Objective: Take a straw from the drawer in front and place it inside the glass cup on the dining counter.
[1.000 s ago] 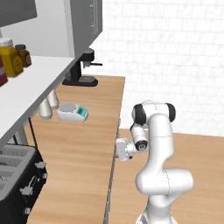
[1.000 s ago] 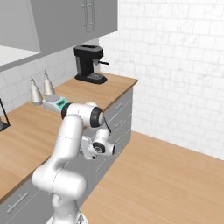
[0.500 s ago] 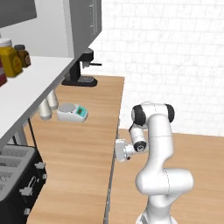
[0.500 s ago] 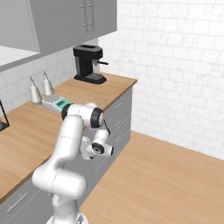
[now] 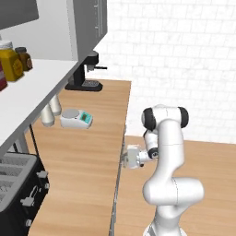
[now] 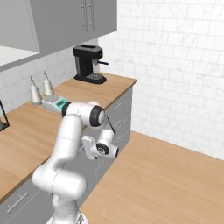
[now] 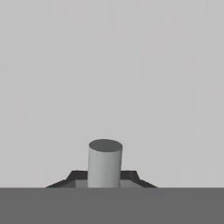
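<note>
Grey fills the hand view: the flat front panel of the drawer (image 7: 112, 65) is faced squarely, and its slim bar handle (image 7: 105, 162) is seen end-on between the fingertips. The end effector (image 5: 125, 158) is pressed together on that handle, held level against the cabinet face just below the wooden worktop (image 5: 87, 152), presumably so the drawer can be drawn straight out. The drawer is judged not yet opened; the straw is presumed hidden inside.

No readable text, labels or numbers anywhere.
</note>
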